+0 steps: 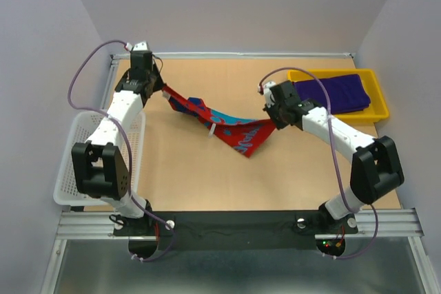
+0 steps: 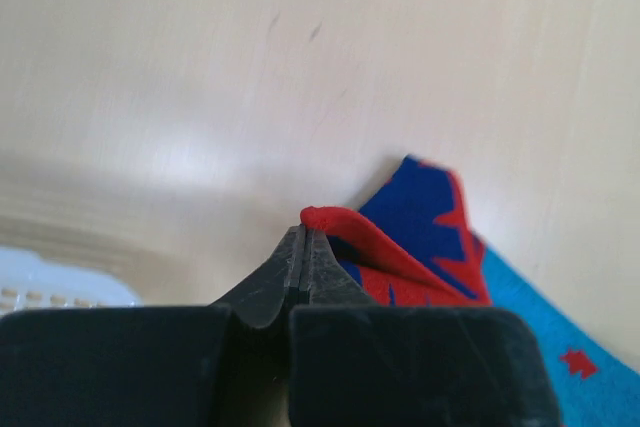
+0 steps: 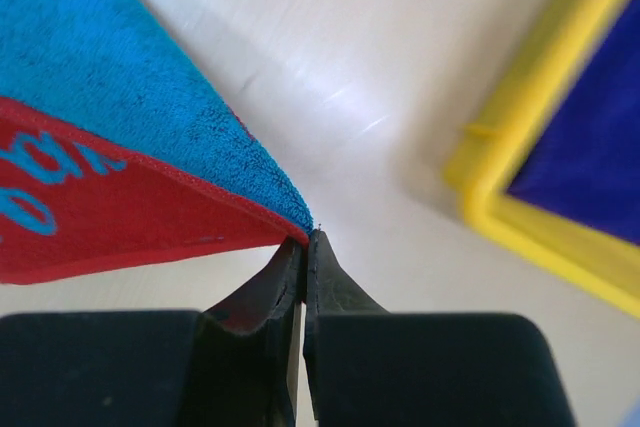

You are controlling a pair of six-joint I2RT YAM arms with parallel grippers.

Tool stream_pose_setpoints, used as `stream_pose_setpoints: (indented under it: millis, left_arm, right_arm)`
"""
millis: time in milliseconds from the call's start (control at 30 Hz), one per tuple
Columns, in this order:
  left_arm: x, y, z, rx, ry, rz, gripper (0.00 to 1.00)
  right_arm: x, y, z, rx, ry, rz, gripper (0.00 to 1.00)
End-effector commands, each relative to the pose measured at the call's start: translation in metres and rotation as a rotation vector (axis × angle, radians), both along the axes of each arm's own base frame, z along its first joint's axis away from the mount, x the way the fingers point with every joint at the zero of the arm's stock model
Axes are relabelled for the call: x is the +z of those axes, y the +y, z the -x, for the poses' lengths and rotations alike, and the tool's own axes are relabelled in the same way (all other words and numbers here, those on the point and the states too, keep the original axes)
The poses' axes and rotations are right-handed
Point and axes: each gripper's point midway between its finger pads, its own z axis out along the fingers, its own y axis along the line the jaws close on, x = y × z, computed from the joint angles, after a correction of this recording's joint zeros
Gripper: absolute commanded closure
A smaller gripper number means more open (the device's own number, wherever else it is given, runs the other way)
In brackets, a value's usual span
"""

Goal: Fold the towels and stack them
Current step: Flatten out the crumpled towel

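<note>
**Q:** Where is the towel, and what holds it?

**A:** The red towel (image 1: 220, 123), marked with light-blue curves, hangs above the middle of the table (image 1: 207, 184), strung between the two arms. The left gripper (image 1: 160, 88) has its fingers pressed together on a folded edge at the far left. The right gripper (image 1: 271, 118) pinches a corner on the right, its fingers closed to a thin line on the cloth.

**Q:** How would it handle?

**A:** It looks soft, light and limp. It sags and twists into a rope between the two holds, and a loose flap droops towards the table below the right gripper. The close view shows a looped, fuzzy pile, so it probably grips well and slips little. Corners and hems seem the best places to take hold, since anything nearer the middle would likely bunch.

**Q:** And the surface and the room?

**A:** The table is smooth, pale wood with a faint sheen, and the cloth should slide over it easily. A yellow tray (image 1: 375, 79) sits at the far right with a folded purple towel (image 1: 334, 92) inside it, close to the right gripper. A white basket (image 1: 69, 170) hangs at the left edge. Plain grey walls (image 1: 227, 5) close in on three sides.
</note>
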Motion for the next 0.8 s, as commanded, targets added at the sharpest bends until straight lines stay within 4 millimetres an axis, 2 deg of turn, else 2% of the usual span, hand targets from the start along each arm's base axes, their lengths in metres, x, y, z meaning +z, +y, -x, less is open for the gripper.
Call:
stream_pose_setpoints:
  millis: [0,67,100,133,167,200,233,267,300,333,367,400,433,467,567,600,633,667,700,733,767]
  left_arm:
    - [0.064,-0.005,-0.042,0.032,-0.13,0.054,1.0]
    - [0.077,-0.011,-0.056,0.034,-0.146,0.103,1.0]
    - [0.091,-0.019,-0.071,0.014,-0.171,0.134,1.0]
    - [0.087,-0.025,-0.083,0.015,-0.164,0.169,1.0]
    - [0.104,-0.03,-0.085,-0.007,-0.198,0.186,1.0]
    - [0.118,-0.043,-0.097,-0.044,-0.224,0.249,1.0]
    - [0.128,-0.049,-0.104,-0.063,-0.252,0.281,1.0]
    - [0.136,-0.056,-0.11,-0.087,-0.274,0.309,1.0]
    - [0.133,-0.067,-0.118,-0.125,-0.266,0.355,1.0]
    - [0.162,-0.072,-0.124,-0.156,-0.333,0.375,1.0]
    - [0.17,-0.078,-0.128,-0.185,-0.353,0.395,1.0]
    - [0.188,-0.09,-0.131,-0.253,-0.398,0.433,1.0]
    - [0.194,-0.095,-0.132,-0.283,-0.417,0.45,1.0]
    - [0.197,-0.1,-0.132,-0.312,-0.431,0.462,1.0]
    - [0.18,-0.101,-0.129,-0.324,-0.409,0.463,1.0]
    - [0.18,-0.097,-0.124,-0.304,-0.419,0.446,1.0]
    - [0.147,-0.093,-0.123,-0.279,-0.369,0.437,1.0]
    - [0.132,-0.09,-0.12,-0.269,-0.353,0.415,1.0]
    - [0.122,-0.081,-0.117,-0.23,-0.347,0.386,1.0]
    - [0.082,-0.077,-0.112,-0.2,-0.273,0.367,1.0]
    - [0.065,-0.073,-0.108,-0.185,-0.241,0.349,1.0]
  right_arm:
    - [0.103,-0.017,-0.05,-0.112,-0.326,0.05,0.99]
    - [0.13,-0.035,-0.063,-0.166,-0.394,0.091,1.0]
    - [0.152,-0.046,-0.075,-0.209,-0.442,0.085,0.99]
    - [0.165,-0.055,-0.081,-0.237,-0.472,0.101,1.0]
    - [0.178,-0.062,-0.085,-0.259,-0.5,0.103,1.0]
    - [0.186,-0.068,-0.091,-0.276,-0.517,0.111,1.0]
    - [0.209,-0.077,-0.098,-0.304,-0.564,0.106,1.0]
    - [0.218,-0.084,-0.1,-0.331,-0.586,0.12,0.99]
    - [0.228,-0.088,-0.103,-0.348,-0.61,0.119,0.99]
    - [0.237,-0.092,-0.104,-0.362,-0.63,0.118,0.99]
    - [0.25,-0.094,-0.104,-0.377,-0.659,0.119,1.0]
    - [0.256,-0.095,-0.103,-0.381,-0.673,0.114,0.99]
    - [0.262,-0.096,-0.101,-0.378,-0.686,0.103,1.0]
    - [0.259,-0.093,-0.098,-0.357,-0.678,0.095,1.0]
    - [0.255,-0.082,-0.084,-0.283,-0.665,0.024,0.99]
    - [0.251,-0.077,-0.077,-0.264,-0.653,-0.006,0.99]
    - [0.226,-0.074,-0.07,-0.243,-0.599,-0.016,0.99]
    - [0.225,-0.063,-0.059,-0.204,-0.588,-0.093,0.99]
    - [0.211,-0.059,-0.052,-0.188,-0.55,-0.118,0.99]
    - [0.184,-0.053,-0.042,-0.168,-0.482,-0.134,0.99]
    - [0.17,-0.039,-0.032,-0.131,-0.425,-0.207,0.99]
